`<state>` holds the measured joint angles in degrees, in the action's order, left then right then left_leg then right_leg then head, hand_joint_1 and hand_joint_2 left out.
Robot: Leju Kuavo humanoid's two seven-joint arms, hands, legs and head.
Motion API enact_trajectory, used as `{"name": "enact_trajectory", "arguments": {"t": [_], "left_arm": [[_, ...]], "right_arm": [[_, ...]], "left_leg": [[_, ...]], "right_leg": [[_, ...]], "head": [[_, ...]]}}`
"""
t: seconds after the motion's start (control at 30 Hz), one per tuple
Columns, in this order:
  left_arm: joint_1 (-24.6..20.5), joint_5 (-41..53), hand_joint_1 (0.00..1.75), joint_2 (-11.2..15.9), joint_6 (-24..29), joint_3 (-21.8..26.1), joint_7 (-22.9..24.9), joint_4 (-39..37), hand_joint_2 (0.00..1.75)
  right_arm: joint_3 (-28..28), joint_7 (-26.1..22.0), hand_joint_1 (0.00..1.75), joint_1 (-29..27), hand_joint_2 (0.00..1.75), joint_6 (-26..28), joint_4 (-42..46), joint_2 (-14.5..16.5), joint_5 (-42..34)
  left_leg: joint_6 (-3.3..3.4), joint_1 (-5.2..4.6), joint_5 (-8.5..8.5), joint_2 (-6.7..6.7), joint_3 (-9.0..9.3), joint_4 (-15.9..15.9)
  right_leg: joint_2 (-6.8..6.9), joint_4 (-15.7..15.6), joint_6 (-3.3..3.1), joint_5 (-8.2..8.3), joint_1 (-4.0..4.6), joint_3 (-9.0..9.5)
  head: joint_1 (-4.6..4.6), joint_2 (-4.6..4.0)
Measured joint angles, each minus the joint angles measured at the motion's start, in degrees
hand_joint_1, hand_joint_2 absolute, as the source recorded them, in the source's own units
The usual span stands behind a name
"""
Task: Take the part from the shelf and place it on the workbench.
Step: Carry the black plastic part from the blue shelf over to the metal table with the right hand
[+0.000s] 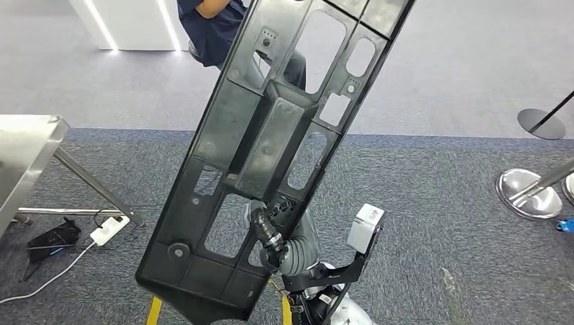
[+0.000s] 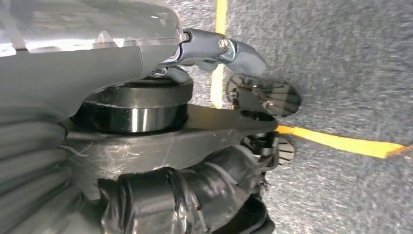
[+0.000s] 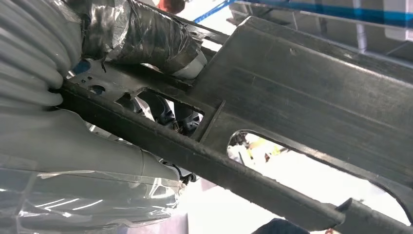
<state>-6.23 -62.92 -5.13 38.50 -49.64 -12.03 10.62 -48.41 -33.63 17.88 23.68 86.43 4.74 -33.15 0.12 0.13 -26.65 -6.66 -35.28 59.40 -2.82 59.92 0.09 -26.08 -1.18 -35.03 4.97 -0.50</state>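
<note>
Right hand (image 1: 271, 233) grips the long black plastic panel with cut-out holes (image 1: 271, 149) near its low end; in the right wrist view the grey thumb (image 3: 34, 87) presses on the panel's rim (image 3: 204, 156). Left hand (image 2: 229, 48) hangs over the grey carpet with yellow tape (image 2: 341, 144), holding nothing, fingers stretched out — I think it is open.

In the head view the panel is up in the air in front of the robot, over the carpet. Its long side runs from 7 o'clock up to 1 o'clock, top end leaning away.

One hand holds a big, long thing far from its middle — it could tip, twist or slip out. The top end is near the sitting person in dark blue clothes (image 1: 216, 27) at 12 o'clock and could bump them. The shiny metal table (image 1: 27, 145) at 9 o'clock is well apart.
</note>
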Motion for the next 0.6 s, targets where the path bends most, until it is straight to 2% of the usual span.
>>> {"name": "enact_trajectory", "arguments": {"t": [0.03, 0.1, 0.17, 0.2, 0.23, 0.27, 0.33, 0.4, 0.47, 0.5, 0.53, 0.6], "left_arm": [[0.0, 0.0, 0.00, 0.1, 0.0, 0.0, 0.0, 0.0, 1.75], [-0.2, 0.1, 0.00, 0.2, 0.0, 0.0, 0.0, 0.0, 1.75], [-0.3, 0.3, 0.00, 0.3, -0.1, 0.0, -0.2, 0.0, 1.75], [-0.4, 0.5, 0.00, 0.4, -0.3, 0.0, -0.3, 0.0, 1.75], [-0.3, 0.8, 0.00, 0.4, -0.6, 0.0, -0.5, 0.0, 1.75], [-0.3, 1.1, 0.00, 0.6, -0.9, 0.0, -0.6, 0.0, 1.75], [-0.1, 2.0, 0.00, 0.8, -1.7, 0.0, -0.7, 0.0, 1.75], [-0.1, 2.7, 0.00, 1.0, -2.2, -0.1, -0.7, 0.0, 1.75], [0.0, 2.8, 0.00, 1.0, -2.3, -0.1, -0.5, 0.0, 1.75], [0.1, 2.7, 0.00, 1.0, -2.3, -0.1, -0.2, 0.0, 1.75], [0.1, 2.7, 0.00, 1.0, -2.2, -0.1, 0.4, 0.0, 1.75], [-0.1, 2.6, 0.00, 0.9, -2.2, -0.1, 2.3, 0.0, 1.75]], "right_arm": [[0.0, 0.0, 1.66, 0.0, 1.75, 0.0, 0.0, 0.0, 0.0], [0.0, 0.0, 1.66, 0.0, 1.75, 0.1, 0.0, 0.1, 0.1], [0.0, 0.0, 1.66, -0.1, 1.75, 0.4, 0.0, 0.0, 0.4], [0.0, 0.0, 1.66, -0.2, 1.75, 0.9, 0.0, 0.0, 0.8], [0.0, 0.1, 1.66, -0.2, 1.75, 1.4, 0.0, 0.0, 1.2], [0.0, 0.2, 1.66, -0.2, 1.75, 1.9, 0.1, 0.0, 1.5], [0.0, 0.5, 1.66, -0.4, 1.75, 3.0, 0.4, 0.0, 2.1], [0.0, 0.6, 1.66, -0.7, 1.75, 3.6, 0.9, -0.1, 2.3], [0.0, 0.8, 1.66, -0.9, 1.75, 3.9, 1.3, -0.1, 2.3], [0.0, 0.9, 1.66, -0.9, 1.75, 4.1, 1.5, -0.2, 2.2], [0.0, 1.0, 1.66, -1.0, 1.75, 4.1, 1.7, -0.2, 2.2], [0.0, 1.3, 1.66, -1.0, 1.75, 4.3, 2.1, -0.3, 2.3]], "left_leg": [[-0.36, -0.05, -0.61, 1.02, -0.48, 1.1], [-1.13, -0.05, -2.99, 3.99, -3.03, 6.3], [-1.71, 0.25, -5.14, 5.50, -6.64, 12.8], [-1.89, 0.36, -5.10, 5.87, -7.59, 14.2], [-1.98, 0.45, -4.03, 6.14, -7.39, 13.5], [-1.97, 0.51, -2.15, 6.49, -6.04, 10.7], [-1.66, 0.19, 1.12, 8.56, -2.14, 3.0], [-0.94, -0.29, 1.88, 9.84, -0.25, -0.7], [-0.14, -0.38, 1.78, 8.86, -0.21, -1.0], [0.20, -0.26, 1.83, 8.30, -0.06, -1.2], [0.59, -0.13, 1.91, 7.75, 0.14, -1.4], [1.35, 0.07, 2.04, 6.76, 0.46, -1.8]], "right_leg": [[0.64, -0.3, -0.28, 0.02, -0.16, 0.36], [2.05, -0.6, -0.69, -0.16, -0.26, 0.97], [3.60, -0.6, -0.87, -0.49, -0.21, 1.25], [4.32, -0.6, -0.86, -0.66, -0.23, 1.41], [4.98, -0.6, -0.80, -0.85, -0.26, 1.63], [5.54, -0.6, -0.69, -1.05, -0.30, 1.92], [6.58, -0.6, -0.28, -1.54, -0.17, 2.56], [7.41, -0.7, 0.24, -1.88, 0.16, 2.91], [8.23, -1.0, 0.82, -2.07, 0.36, 3.27], [8.08, -0.8, 1.18, -2.36, 0.31, 3.43], [7.28, 0.0, 1.48, -3.06, 0.25, 3.23], [4.67, 5.1, 1.77, -5.89, 0.12, 0.86]], "head": [[0.26, 0.00], [0.67, 0.00], [0.79, 0.00], [0.82, 0.00], [0.81, 0.00], [0.82, 0.00], [0.85, 0.00], [0.82, 0.00], [0.75, 0.00], [0.73, 0.00], [0.61, 0.00], [0.22, 0.00]]}}
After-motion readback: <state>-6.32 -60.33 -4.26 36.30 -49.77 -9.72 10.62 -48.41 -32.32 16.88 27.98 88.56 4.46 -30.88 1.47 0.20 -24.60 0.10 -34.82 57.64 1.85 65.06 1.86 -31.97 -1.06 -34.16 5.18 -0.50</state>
